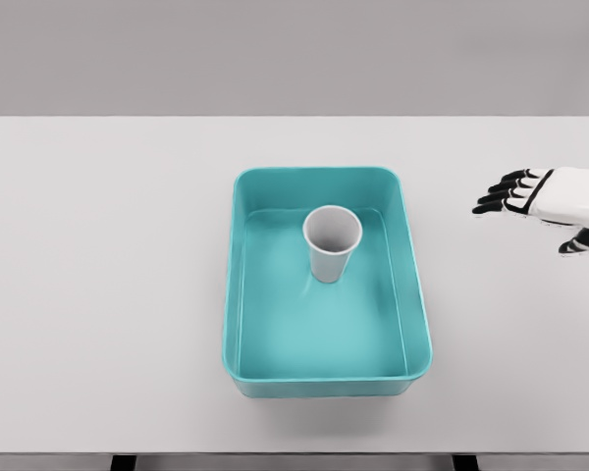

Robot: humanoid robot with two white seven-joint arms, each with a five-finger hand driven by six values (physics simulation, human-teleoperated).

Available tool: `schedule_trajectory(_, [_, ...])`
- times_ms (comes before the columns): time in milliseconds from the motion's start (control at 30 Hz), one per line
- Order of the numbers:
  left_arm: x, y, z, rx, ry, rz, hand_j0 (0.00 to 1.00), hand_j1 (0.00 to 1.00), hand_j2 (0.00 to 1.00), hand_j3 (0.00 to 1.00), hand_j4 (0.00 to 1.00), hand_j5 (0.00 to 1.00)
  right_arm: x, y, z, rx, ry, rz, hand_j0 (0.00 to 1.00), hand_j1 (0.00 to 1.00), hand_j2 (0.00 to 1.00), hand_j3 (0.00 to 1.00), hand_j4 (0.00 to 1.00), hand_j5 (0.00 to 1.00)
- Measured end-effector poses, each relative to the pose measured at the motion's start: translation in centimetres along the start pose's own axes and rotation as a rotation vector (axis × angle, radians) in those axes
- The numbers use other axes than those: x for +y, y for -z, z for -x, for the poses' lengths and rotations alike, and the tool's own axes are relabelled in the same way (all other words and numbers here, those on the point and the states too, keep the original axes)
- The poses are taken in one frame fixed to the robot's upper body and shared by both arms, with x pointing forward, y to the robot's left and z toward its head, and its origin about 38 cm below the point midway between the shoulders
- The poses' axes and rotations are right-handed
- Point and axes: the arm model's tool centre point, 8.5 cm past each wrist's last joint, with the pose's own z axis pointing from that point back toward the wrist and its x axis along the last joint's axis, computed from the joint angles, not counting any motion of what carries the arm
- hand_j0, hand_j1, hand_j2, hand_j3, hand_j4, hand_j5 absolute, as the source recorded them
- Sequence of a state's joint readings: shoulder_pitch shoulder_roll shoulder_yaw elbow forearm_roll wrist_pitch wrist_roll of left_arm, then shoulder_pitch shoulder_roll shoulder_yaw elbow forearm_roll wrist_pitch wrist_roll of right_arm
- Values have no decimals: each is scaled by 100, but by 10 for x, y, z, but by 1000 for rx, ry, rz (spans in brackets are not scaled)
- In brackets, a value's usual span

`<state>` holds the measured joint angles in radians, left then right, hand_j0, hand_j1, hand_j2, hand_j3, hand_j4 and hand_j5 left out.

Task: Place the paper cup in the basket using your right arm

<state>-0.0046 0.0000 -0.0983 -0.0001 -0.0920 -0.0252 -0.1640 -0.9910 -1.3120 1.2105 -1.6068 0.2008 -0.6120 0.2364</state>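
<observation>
A broad, pale grey table [98,294] carries a teal rectangular plastic basket [319,378] at its centre. Inside the basket, toward the far end, a white paper cup [331,245] stands upright, mouth up. My right robot hand [530,201], white with black fingers spread and empty, hovers well apart at the right edge.

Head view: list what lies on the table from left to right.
Teal basket's left wall → paper cup, standing upright inside the basket → basket's right wall → right robot hand, open, apart from the basket.
</observation>
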Motion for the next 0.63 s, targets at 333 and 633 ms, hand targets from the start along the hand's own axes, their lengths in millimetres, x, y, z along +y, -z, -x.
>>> schedule_trajectory(333, [0,0,-1,-4,1,2,100,100,100,100,100,100,-1,6,-2,-13,3,6,100,100,100,100,100,100])
schedule_trajectory(633, [-1,0,2,3,-6,3,100,100,100,100,100,100,7,7,-2,-15,19,-5,100,100,100,100,100,100])
